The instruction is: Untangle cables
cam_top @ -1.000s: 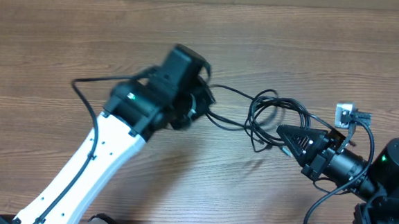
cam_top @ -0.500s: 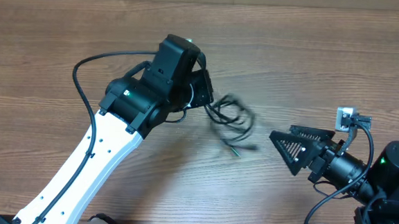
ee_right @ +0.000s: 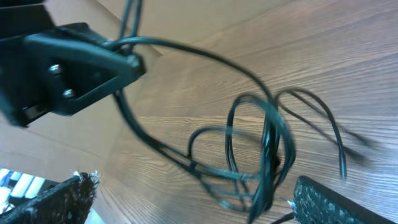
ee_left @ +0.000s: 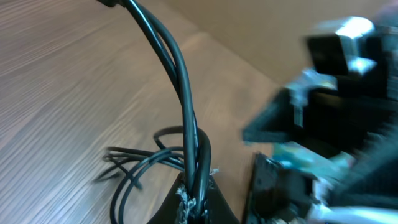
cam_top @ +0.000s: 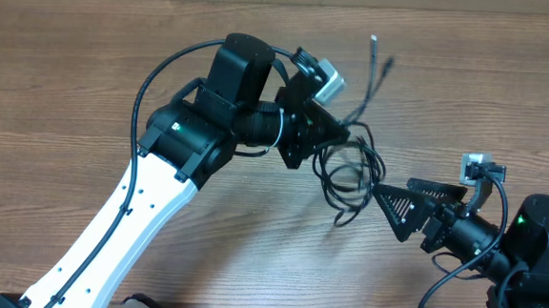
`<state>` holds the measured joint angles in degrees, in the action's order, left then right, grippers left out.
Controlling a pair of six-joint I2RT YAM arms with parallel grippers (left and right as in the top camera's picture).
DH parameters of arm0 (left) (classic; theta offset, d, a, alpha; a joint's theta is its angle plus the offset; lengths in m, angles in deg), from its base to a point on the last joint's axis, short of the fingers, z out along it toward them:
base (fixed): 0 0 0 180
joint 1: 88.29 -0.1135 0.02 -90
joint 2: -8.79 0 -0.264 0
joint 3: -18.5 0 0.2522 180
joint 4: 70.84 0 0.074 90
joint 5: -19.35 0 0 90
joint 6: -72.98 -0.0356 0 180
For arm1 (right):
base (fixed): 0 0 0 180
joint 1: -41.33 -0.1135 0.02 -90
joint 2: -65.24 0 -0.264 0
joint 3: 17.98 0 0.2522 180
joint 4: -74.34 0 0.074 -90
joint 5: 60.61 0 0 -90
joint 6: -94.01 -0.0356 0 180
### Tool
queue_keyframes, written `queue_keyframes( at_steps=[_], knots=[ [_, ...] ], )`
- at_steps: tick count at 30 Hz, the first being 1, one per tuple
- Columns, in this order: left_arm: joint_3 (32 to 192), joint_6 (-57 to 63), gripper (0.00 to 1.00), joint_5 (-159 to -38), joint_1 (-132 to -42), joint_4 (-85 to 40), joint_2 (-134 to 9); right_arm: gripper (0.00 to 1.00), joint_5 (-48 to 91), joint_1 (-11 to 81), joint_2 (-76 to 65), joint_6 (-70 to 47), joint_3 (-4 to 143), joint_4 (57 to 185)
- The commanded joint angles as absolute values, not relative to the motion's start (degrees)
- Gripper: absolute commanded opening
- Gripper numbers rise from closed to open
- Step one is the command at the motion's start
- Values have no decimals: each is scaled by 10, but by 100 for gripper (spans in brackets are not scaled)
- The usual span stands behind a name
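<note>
The cables (cam_top: 352, 170) are thin black cords in a loose tangle of loops between the two arms. My left gripper (cam_top: 345, 132) is shut on a couple of strands near the top of the tangle. In the left wrist view the cables (ee_left: 186, 124) run up out of the pinched jaws, with loops hanging over the wood below. Two free ends (cam_top: 374, 47) flick up towards the far side. My right gripper (cam_top: 393, 203) stands open just right of the tangle. In the right wrist view the loops (ee_right: 264, 149) hang blurred in front of its wide-apart fingers (ee_right: 339, 200).
The wooden table (cam_top: 88, 76) spreads to the left and far side. The left arm's own thick black cable (cam_top: 144, 108) arcs beside its white link. A small white-and-grey block (cam_top: 472, 166) sits above the right arm's wrist.
The right gripper has opened and let go of the cables. The left gripper has swung right and turned with the bundle, bringing it beside the right gripper; free ends whipped upward.
</note>
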<state>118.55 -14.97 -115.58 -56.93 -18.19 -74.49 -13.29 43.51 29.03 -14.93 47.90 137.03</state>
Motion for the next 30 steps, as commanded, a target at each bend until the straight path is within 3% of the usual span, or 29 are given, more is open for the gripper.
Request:
queue_keyframes(
  at_steps=[1,14,20,23,30],
  knots=[
    [1186,-243,4,-1290,-571,-197,-743,100,-88,436,295,-130,491,1384],
    [1186,-293,4,-1396,-566,-201,-743,97,-68,436,295,-130,491,1392],
    [1186,-245,4,-1428,-530,-241,-743,98,-59,436,295,-130,491,1392],
    [1186,-214,4,-1429,-498,-254,-743,100,-3,436,294,-130,491,1392],
    [1186,-215,4,-1448,-462,-225,-743,100,278,436,284,-203,491,1389]
  ],
)
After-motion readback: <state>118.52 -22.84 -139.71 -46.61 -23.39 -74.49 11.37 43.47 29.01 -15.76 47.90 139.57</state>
